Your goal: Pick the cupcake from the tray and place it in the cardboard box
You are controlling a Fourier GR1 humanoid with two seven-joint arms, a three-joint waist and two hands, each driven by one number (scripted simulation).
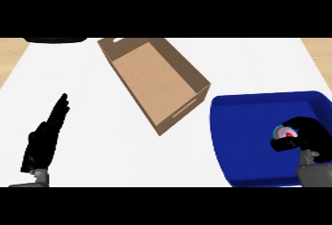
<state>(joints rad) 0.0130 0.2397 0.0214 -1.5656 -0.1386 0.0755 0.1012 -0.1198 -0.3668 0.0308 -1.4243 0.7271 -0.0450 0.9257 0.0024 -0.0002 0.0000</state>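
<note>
**Cupcake gripped inside tray; box unoccupied**

One cardboard box, one blue tray and one cupcake are recorded on the white counter. The right hand is curled round the cupcake, within the tray's right portion. The left hand is seen with fingers straight, nothing held, at the lower left.

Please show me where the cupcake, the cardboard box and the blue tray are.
cupcake [287, 132]: head view, on its red-and-white top, inside the right hand's curl.
cardboard box [153, 79]: head view, on its inner floor.
blue tray [250, 140]: head view, on its bare floor.
</note>
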